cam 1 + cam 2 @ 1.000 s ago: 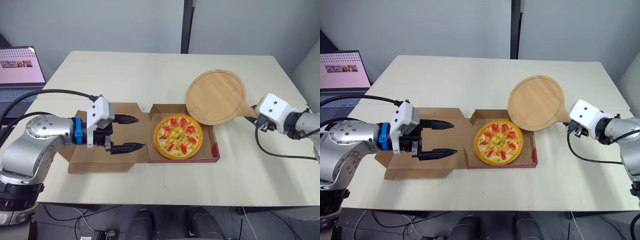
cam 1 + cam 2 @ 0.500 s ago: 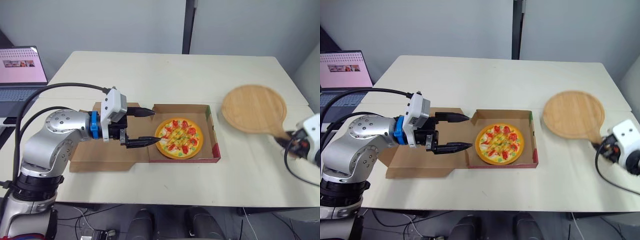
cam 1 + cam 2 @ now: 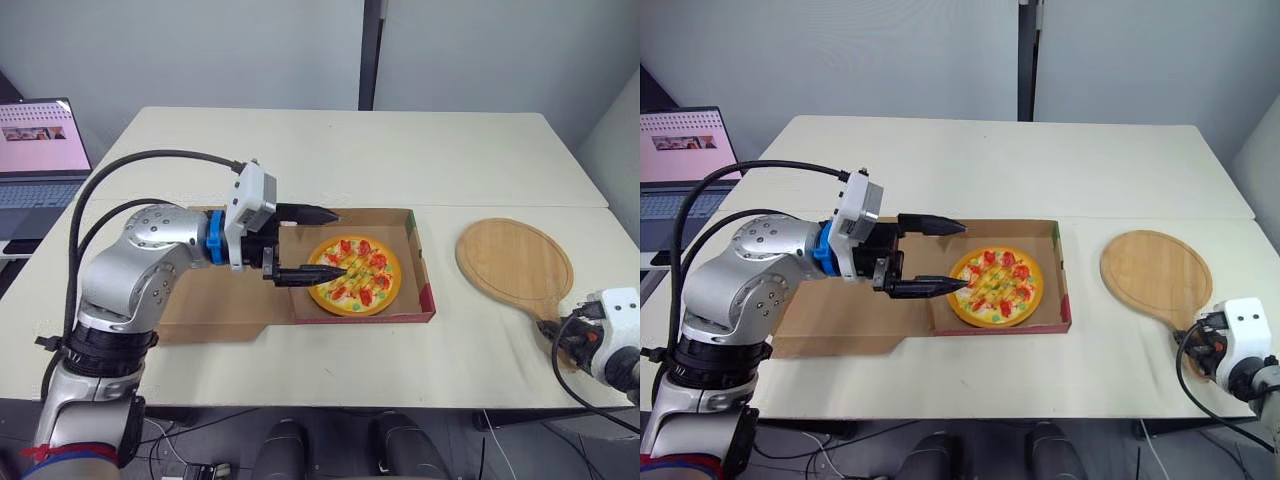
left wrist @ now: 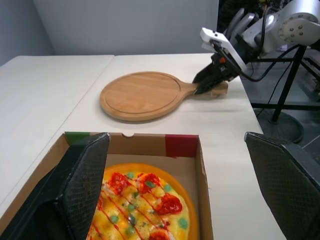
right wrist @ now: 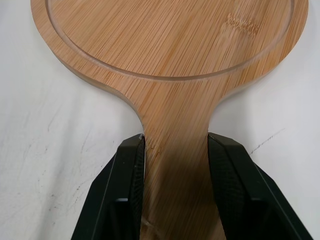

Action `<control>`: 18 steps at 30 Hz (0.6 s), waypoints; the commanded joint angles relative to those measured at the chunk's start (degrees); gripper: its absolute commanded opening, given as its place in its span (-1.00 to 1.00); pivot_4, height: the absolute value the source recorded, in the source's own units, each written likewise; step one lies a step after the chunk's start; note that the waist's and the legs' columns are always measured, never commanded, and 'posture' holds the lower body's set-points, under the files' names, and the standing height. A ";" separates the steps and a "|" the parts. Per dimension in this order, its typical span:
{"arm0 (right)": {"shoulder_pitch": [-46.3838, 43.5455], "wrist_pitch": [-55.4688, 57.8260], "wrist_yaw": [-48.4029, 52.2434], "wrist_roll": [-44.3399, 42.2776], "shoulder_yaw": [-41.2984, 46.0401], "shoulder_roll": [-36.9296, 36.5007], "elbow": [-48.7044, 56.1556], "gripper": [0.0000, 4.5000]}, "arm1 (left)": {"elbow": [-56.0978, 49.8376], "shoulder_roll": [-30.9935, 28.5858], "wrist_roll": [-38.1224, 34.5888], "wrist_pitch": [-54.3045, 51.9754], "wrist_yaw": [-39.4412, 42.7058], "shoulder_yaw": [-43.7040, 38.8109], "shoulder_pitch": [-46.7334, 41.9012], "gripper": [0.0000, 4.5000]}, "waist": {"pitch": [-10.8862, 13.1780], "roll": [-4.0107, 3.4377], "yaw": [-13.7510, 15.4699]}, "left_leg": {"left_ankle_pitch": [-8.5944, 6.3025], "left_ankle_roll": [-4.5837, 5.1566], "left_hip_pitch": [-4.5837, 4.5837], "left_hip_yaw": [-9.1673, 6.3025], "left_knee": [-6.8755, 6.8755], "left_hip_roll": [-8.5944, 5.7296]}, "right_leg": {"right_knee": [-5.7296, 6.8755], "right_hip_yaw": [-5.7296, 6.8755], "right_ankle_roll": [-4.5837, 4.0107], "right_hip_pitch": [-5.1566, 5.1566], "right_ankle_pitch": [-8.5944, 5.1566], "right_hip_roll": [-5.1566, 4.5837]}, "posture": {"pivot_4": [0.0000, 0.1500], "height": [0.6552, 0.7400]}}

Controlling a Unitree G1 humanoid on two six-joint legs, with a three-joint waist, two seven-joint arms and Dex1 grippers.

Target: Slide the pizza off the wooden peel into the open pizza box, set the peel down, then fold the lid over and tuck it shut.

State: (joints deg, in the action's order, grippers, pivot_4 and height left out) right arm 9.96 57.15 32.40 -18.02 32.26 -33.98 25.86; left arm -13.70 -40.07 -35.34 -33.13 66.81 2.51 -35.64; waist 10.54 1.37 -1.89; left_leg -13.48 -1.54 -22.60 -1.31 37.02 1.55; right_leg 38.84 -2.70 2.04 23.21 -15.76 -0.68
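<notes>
The pizza [image 3: 355,275] lies in the open cardboard box [image 3: 424,268]. The box's lid [image 3: 225,305] lies flat on the table to its left. My left gripper [image 3: 322,242] is open and points right, with its fingertips over the box's left side and the pizza's near edge; nothing is between them. The round wooden peel [image 3: 514,259] lies flat on the table to the right of the box. My right gripper [image 5: 176,170] is shut on the peel's handle [image 5: 175,150] near the front right table edge, a finger [image 5: 131,180] pressed on each side.
An open laptop [image 3: 40,135] stands off the table's left side. A seam [image 3: 520,207] runs across the table behind the box. The far half of the table [image 3: 330,150] is bare.
My right arm carried the peel from over the box's right corner out to the right and down onto the table. My left gripper moved right from over the lid to the pizza's edge.
</notes>
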 commanded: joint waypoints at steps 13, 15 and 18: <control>-5.81 -8.45 12.31 -7.99 -3.65 -15.17 5.19 0.99 | -4.82 -4.85 0.60 -0.15 -9.67 -13.03 15.29 1.00 | -0.01 -0.01 -1.37 | 0.00 0.01 0.20 0.02 -0.03 0.15 | 0.07 -0.07 -0.04 -0.05 -0.01 0.15 | 1.00 0.82; -11.48 -9.84 15.13 -10.14 -7.85 -16.93 5.00 0.99 | -6.47 -1.61 -2.81 -2.94 -16.10 -17.89 18.41 1.00 | 0.01 0.03 -1.26 | 0.00 0.01 0.19 -0.03 -0.05 0.16 | 0.06 -0.01 -0.10 -0.05 -0.04 0.15 | 1.00 0.82; -22.47 -10.94 18.35 -12.55 -15.68 -17.04 2.43 0.99 | -8.99 3.15 -9.86 -9.14 -25.44 -26.16 24.23 1.00 | 0.06 0.12 -1.03 | 0.00 0.01 0.11 -0.06 -0.02 0.16 | 0.03 0.01 -0.09 -0.04 -0.04 0.12 | 1.00 0.82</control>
State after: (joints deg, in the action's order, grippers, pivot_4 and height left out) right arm -10.06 47.58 48.93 -28.91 18.69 -50.27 28.29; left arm -20.23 -37.65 -41.13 -39.50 45.98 -18.87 -12.51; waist 10.60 1.48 -2.92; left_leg -13.48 -1.53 -22.53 -1.39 37.00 1.70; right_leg 38.86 -2.67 1.96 23.18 -15.80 -0.59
